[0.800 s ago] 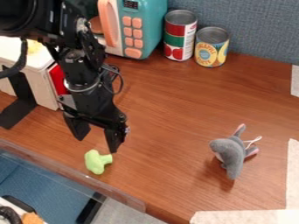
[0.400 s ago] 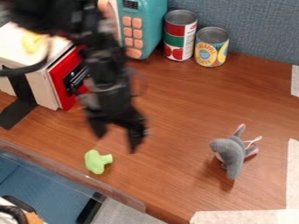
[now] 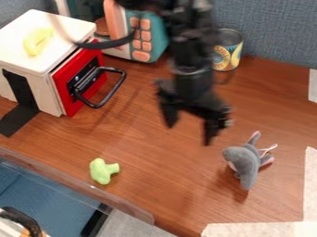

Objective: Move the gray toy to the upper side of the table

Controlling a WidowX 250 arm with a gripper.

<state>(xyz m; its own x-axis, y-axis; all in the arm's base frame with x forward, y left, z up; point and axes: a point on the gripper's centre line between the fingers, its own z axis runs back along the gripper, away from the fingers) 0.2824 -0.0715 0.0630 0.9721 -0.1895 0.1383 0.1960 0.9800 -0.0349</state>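
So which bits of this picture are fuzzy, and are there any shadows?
In the camera view, the end effector and the arm above it are smeared and blurry; the gray toy has clearer edges and a soft, darker shadow beside it on the table; pale shine shows along the oven's black handle.

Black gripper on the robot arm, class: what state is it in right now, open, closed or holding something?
Black two-finger gripper: open, holding nothing.
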